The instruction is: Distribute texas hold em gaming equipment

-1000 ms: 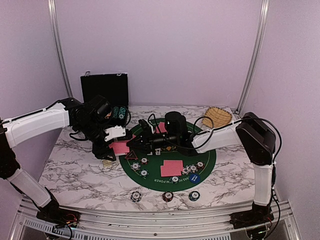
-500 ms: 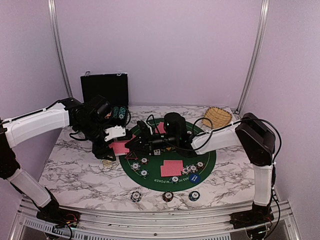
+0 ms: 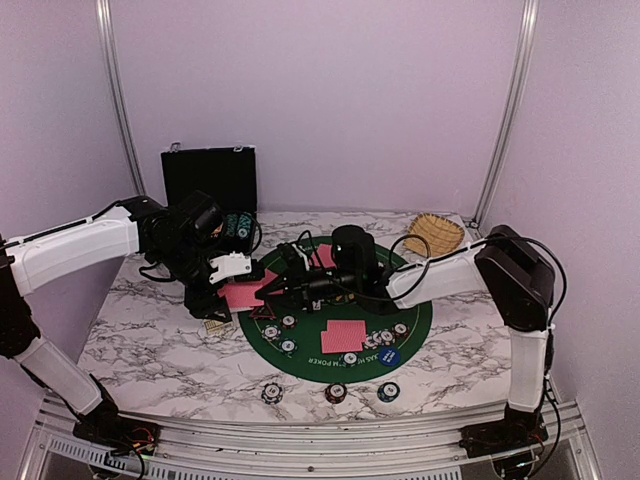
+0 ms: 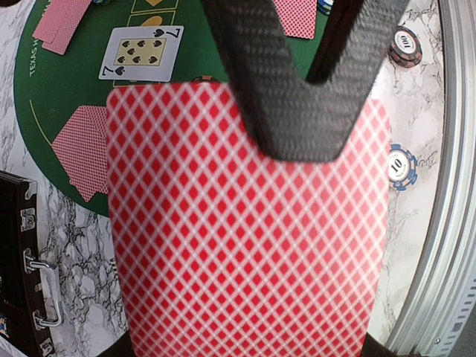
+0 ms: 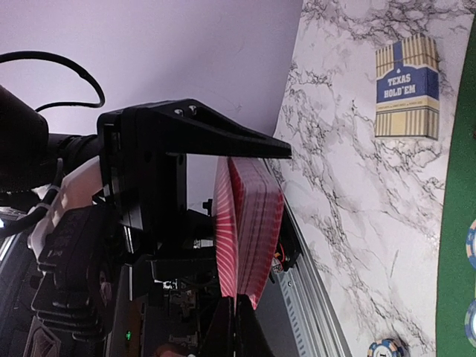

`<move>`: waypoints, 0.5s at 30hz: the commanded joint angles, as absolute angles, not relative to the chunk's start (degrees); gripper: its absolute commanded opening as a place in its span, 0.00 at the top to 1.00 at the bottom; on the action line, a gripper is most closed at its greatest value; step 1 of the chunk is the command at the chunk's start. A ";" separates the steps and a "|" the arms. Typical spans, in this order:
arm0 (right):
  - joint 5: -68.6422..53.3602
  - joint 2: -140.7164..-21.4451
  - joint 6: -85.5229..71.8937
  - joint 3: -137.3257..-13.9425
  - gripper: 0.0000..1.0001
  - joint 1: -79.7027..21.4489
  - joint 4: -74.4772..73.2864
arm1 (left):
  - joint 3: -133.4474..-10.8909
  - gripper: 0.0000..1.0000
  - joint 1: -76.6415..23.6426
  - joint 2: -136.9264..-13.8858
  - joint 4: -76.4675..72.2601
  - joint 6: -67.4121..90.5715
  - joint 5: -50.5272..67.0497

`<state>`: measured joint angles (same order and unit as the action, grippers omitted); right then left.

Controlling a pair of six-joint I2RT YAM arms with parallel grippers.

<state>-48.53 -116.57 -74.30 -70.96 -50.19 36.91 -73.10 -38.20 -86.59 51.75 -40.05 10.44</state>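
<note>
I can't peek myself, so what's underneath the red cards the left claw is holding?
Around the red cards, held by the left claw, the green mat and marble table peek out below. A seven of spades lies just beyond. Whatever sits straight underneath is covered.

Red-backed card stack (image 4: 245, 245) aloft above the marble (image 3: 150, 340); three striped chips (image 3: 335, 392) in a near-edge row.
</note>
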 commanded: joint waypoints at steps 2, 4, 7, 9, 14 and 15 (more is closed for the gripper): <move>-48.90 -110.63 -70.74 -68.28 1.00 -47.49 33.51 | -73.00 0.95 -38.28 -86.38 51.68 -40.25 10.68; -49.07 -108.91 -70.10 -66.46 1.00 -46.49 33.00 | -72.94 0.95 -38.32 -86.27 51.68 -40.25 10.58; -49.33 -105.79 -67.68 -64.00 1.00 -44.28 29.80 | -72.74 0.96 -38.31 -86.20 51.68 -40.36 10.30; -48.99 -103.26 -64.25 -63.17 1.00 -42.44 25.06 | -72.65 0.97 -38.28 -86.23 51.68 -40.27 10.22; -42.98 -98.38 -46.90 -68.35 1.00 -38.47 -0.58 | -72.50 0.97 -38.23 -86.38 51.59 -40.12 9.60; -39.77 -98.24 -41.27 -71.42 1.00 -38.34 -7.98 | -72.45 0.97 -38.22 -86.39 51.59 -40.15 9.56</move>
